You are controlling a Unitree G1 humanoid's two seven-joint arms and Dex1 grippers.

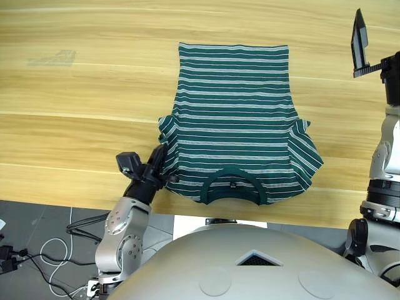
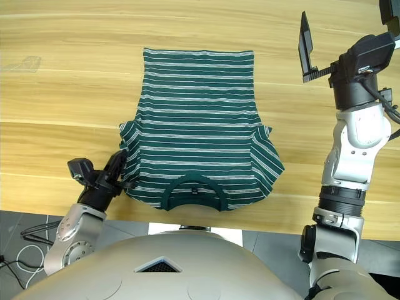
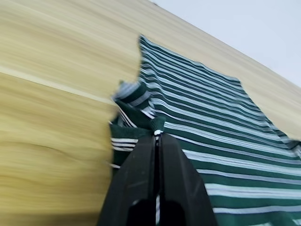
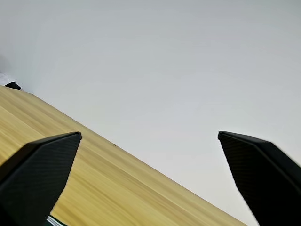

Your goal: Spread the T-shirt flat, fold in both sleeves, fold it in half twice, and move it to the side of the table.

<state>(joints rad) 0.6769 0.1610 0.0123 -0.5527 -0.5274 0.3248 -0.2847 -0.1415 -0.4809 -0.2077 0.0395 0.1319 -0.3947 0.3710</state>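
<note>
At the near edge of the wooden desk (image 1: 75, 125) lies the green striped T-shirt (image 1: 234, 119), collar toward the robot, both sleeves bunched against its body. The left claw (image 3: 157, 134) is clenched on the shirt's left edge, apparently the crumpled sleeve. The right claw (image 4: 149, 135) hangs raised over the desk's right side, fingers spread wide, grasping nothing.

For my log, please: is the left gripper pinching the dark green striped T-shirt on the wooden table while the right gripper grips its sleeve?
No: the right gripper grips nothing; the right wrist view shows it open. The left gripper does pinch the dark green striped T-shirt.
</note>
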